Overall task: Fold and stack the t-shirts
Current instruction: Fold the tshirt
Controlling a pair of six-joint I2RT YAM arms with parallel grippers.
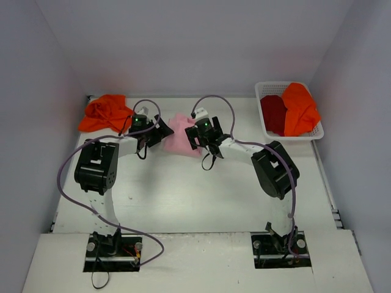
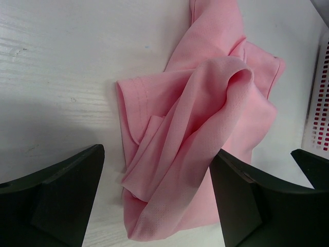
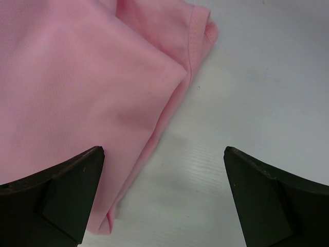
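A crumpled light pink t-shirt (image 1: pixel 179 135) lies on the table between my two grippers. My left gripper (image 1: pixel 160 130) is open just left of it; in the left wrist view the pink cloth (image 2: pixel 195 134) lies bunched between the spread fingers (image 2: pixel 56 195). My right gripper (image 1: pixel 197 138) is open at the shirt's right edge; in the right wrist view the shirt's edge (image 3: pixel 77 87) lies by the left finger (image 3: pixel 61 195), with bare table between the fingers. An orange t-shirt (image 1: pixel 105 112) lies crumpled at the far left. Another orange t-shirt (image 1: pixel 299 108) and a dark red one (image 1: pixel 273 113) lie in the basket.
A white latticed basket (image 1: pixel 319 133) stands at the far right of the table; its wall shows in the left wrist view (image 2: pixel 318 103). Grey walls close in the table on three sides. Cables loop from both arms over the table.
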